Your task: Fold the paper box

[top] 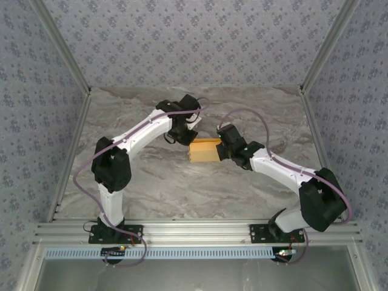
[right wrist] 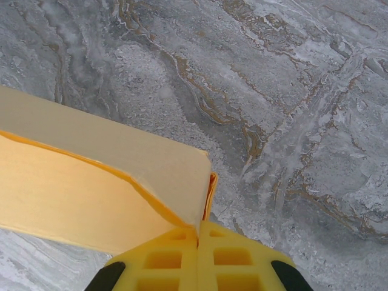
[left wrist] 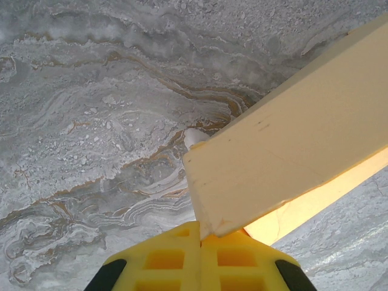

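Bright, even overhead light. Soft faint shadows on marble table [top: 182, 188]. Top view slightly soft, low detail. Wrist views sharp on its veining; paper box [left wrist: 291, 151] pale, overexposed, underside glowing orange.

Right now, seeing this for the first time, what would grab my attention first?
A yellow-orange paper box at the middle of the marbled table, held from both sides. The left end effector is shut on one corner, the right end effector on the opposite end.
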`<state>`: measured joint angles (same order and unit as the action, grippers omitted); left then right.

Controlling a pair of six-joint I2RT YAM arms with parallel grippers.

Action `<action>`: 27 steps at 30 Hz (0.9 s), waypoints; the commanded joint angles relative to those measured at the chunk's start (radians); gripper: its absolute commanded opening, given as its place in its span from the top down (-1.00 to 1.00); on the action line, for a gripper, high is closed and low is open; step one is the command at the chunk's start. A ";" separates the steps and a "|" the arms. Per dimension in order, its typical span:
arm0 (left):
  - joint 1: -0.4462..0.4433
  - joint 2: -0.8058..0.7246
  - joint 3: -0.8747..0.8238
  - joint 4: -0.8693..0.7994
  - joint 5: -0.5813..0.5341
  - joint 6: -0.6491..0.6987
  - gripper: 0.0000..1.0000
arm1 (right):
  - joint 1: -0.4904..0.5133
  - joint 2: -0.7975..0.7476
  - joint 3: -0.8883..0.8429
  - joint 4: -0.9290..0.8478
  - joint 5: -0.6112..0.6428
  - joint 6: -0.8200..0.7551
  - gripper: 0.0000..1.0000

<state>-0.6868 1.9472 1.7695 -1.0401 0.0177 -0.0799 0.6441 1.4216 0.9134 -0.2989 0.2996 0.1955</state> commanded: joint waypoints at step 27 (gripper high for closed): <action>0.001 -0.075 -0.120 0.151 0.279 -0.109 0.59 | -0.001 0.026 -0.005 -0.092 0.009 0.012 1.00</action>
<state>-0.6743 1.9266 1.6741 -0.9260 0.2321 -0.1829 0.6411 1.4216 0.9134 -0.3149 0.3378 0.1955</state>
